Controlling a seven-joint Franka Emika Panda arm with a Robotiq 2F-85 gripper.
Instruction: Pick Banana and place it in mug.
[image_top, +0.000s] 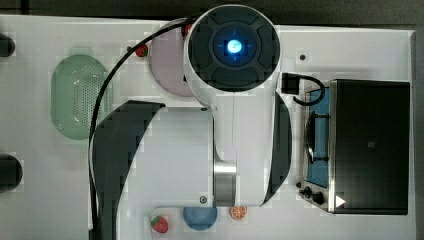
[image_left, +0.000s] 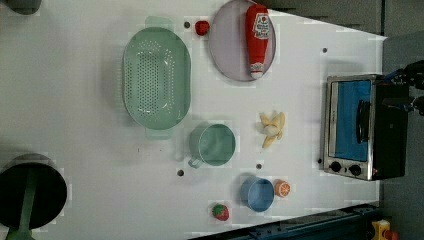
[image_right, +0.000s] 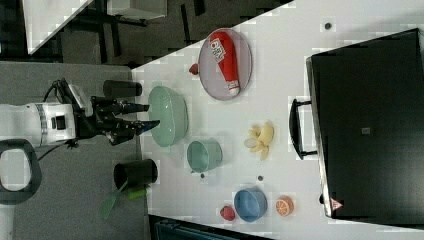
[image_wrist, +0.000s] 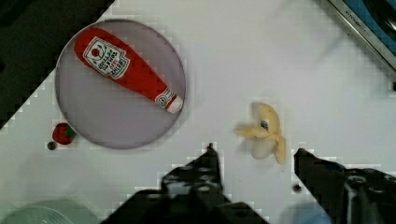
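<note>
Black fingers (image_wrist: 254, 161) stand apart, holding nothing, above the white surface (image_wrist: 289, 60). Beyond them the banana (image_wrist: 264, 130) lies near the plate (image_wrist: 79, 121). Left view adds the mug (image_left: 214, 145) beside the banana (image_left: 272, 129); top view's arm (image_top: 235, 115) covers both.

Desk (image_left: 75, 100): smooth matt white. Basket (image_left: 156, 77): perforated plastic. Oven (image_left: 357, 127): brushed metal front, matt black casing. Banana (image_left: 272, 129): matt.
</note>
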